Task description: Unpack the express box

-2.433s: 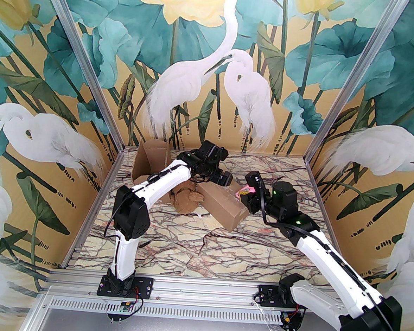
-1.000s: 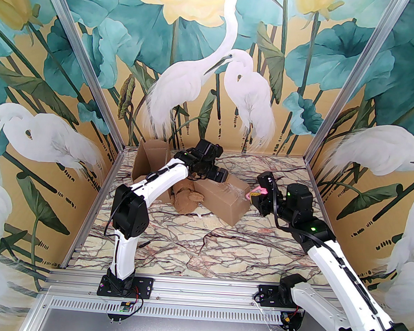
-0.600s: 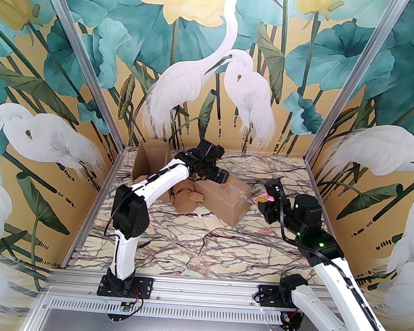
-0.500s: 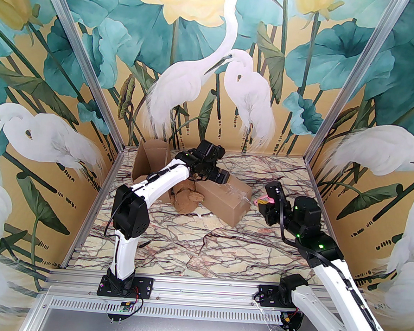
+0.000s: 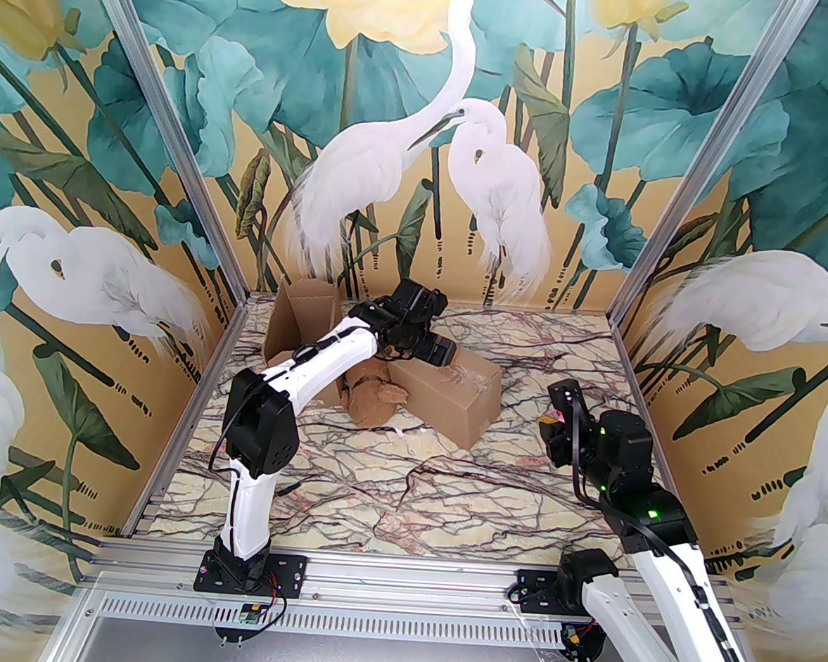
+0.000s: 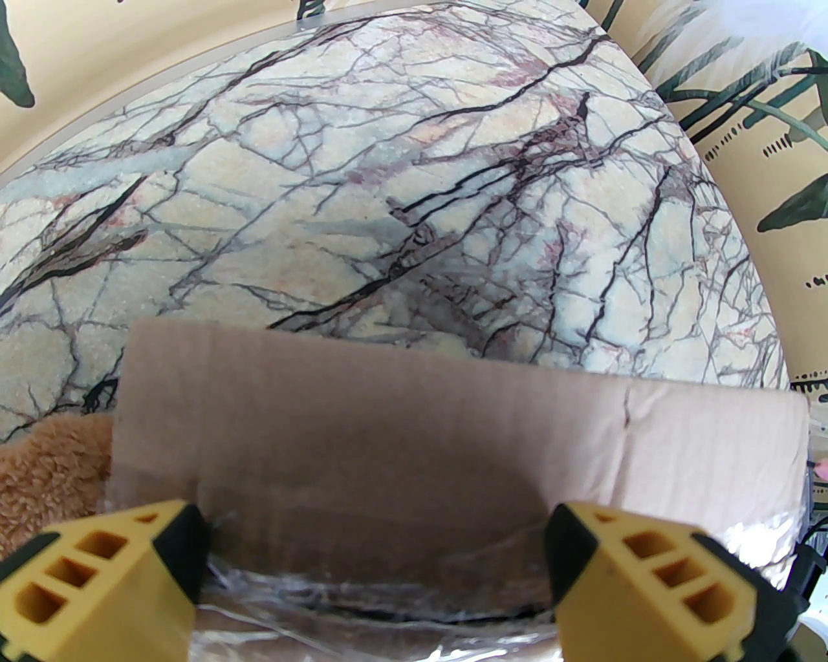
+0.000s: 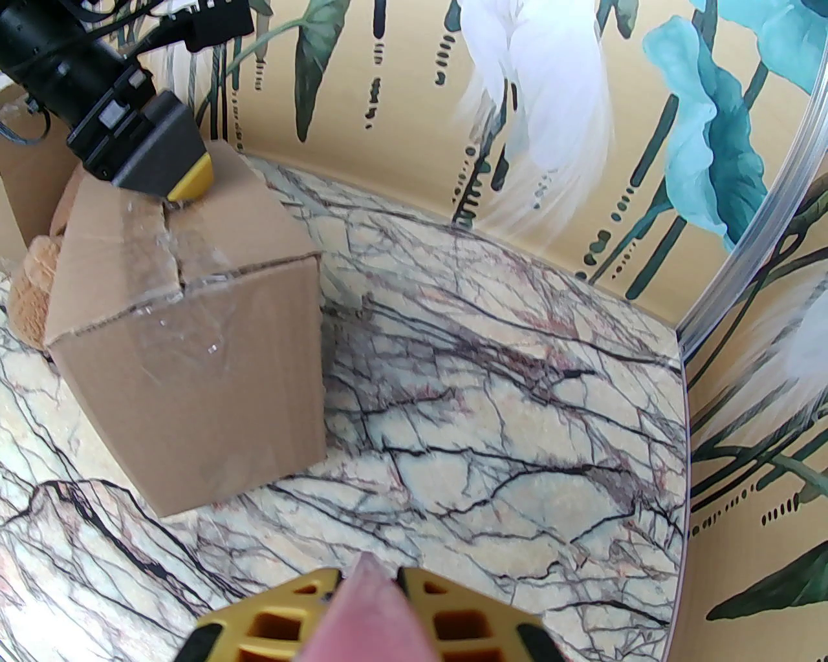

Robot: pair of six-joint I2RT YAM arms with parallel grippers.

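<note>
The brown cardboard express box (image 5: 445, 392) lies on the marble table, clear tape across its top seam, which is split and crumpled. My left gripper (image 5: 441, 349) rests on the box's far top end, open, its yellow fingertips (image 6: 174, 556) spread wide over the taped top (image 6: 420, 420). One left fingertip (image 7: 191, 181) touches the torn seam of the box (image 7: 187, 362). My right gripper (image 5: 552, 417) hangs to the right of the box, apart from it, shut on a pink cutter (image 7: 369, 608).
A brown plush toy (image 5: 374, 397) lies against the box's left end. An opened cardboard box (image 5: 302, 322) stands at the back left corner. Bare marble table (image 5: 403, 491) spreads in front of and to the right of the box. Walls close in on three sides.
My right arm has drawn back from the box's right end, moving right and nearer with the pink cutter still gripped. The left gripper has stayed on the box top.
</note>
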